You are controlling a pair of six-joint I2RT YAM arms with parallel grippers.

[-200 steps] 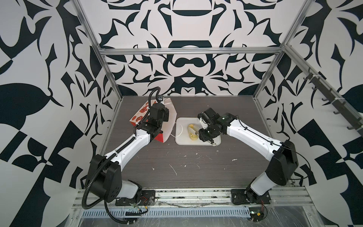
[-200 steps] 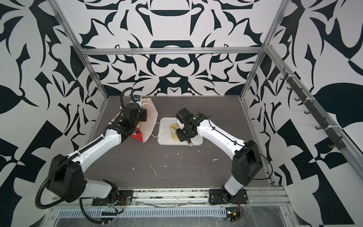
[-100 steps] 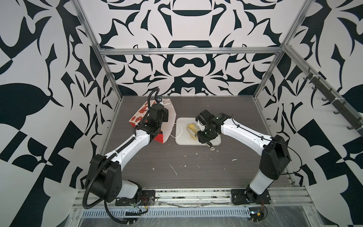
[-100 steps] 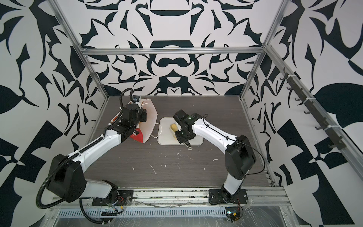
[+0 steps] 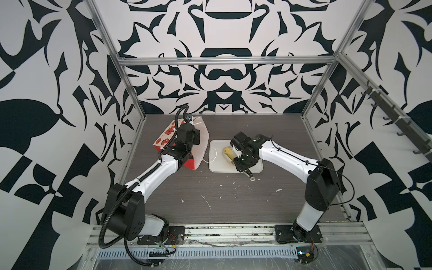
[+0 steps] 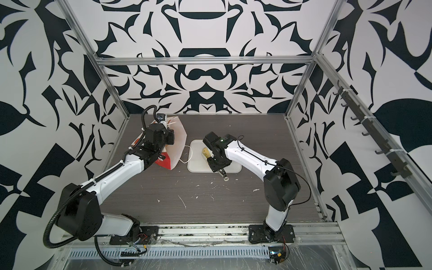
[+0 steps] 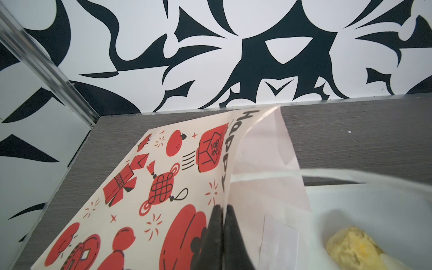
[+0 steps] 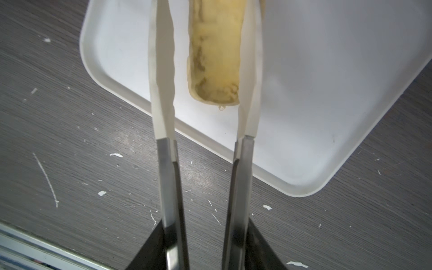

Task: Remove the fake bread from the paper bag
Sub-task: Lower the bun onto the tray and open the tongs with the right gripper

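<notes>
The paper bag (image 5: 203, 140) (image 6: 180, 138) lies tilted at the back left, red-printed outside (image 7: 163, 187), white inside. My left gripper (image 7: 223, 210) is shut on the bag's mouth edge, one finger on each side of the paper. A long yellow fake bread stick (image 8: 215, 53) (image 5: 228, 153) (image 6: 206, 152) (image 7: 355, 247) is over the white tray (image 8: 327, 93) (image 5: 213, 167). My right gripper (image 8: 205, 224) (image 5: 243, 161) holds metal tongs (image 8: 168, 175). The tongs' white tips flank the bread: one tip (image 8: 251, 70) touches it, the other tip (image 8: 161, 70) stands slightly apart.
The bag's white cord handle (image 5: 210, 159) loops onto the table beside the tray. The tongs' ring end (image 5: 252, 178) sticks out past the tray's front rim. White paint flecks (image 5: 205, 201) mark the dark wooden table. Metal frame posts stand at the back corners.
The right arm's elbow has swung toward the middle while the tongs stayed over the tray and spread a little wider round the bread. The left arm and bag have not moved.
</notes>
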